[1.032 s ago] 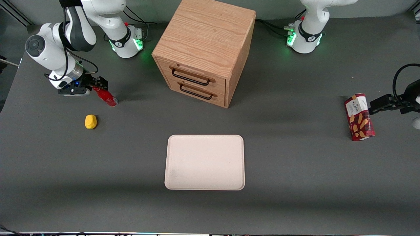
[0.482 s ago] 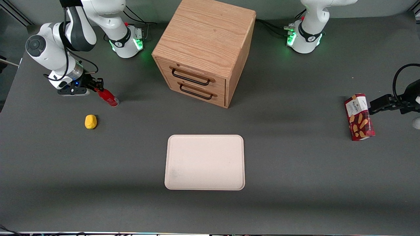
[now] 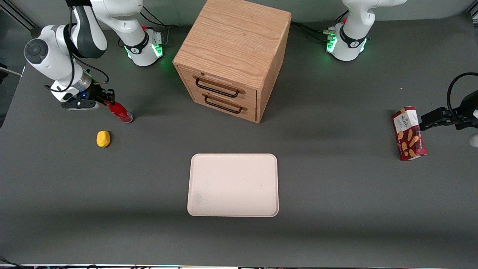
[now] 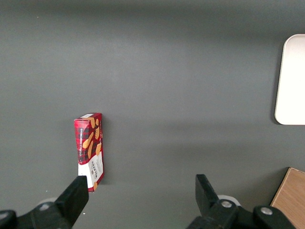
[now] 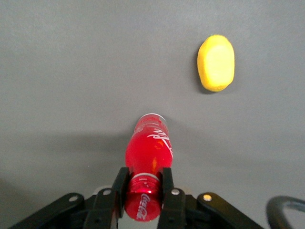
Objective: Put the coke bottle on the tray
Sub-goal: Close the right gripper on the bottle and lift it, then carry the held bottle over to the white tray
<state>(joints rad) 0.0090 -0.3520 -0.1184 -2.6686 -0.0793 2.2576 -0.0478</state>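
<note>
Two fingers of gripper [image 5: 144, 186] clamped on coke bottle [image 5: 148, 151] neck (tilted), tray [image 3: 233, 185] well apart

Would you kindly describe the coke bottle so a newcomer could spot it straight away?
From the wooden drawer cabinet, look toward the working arm's end of the table. There the gripper is shut on the coke bottle at its cap. It is slim and red; the yellow lump nearby is rounded.
</note>
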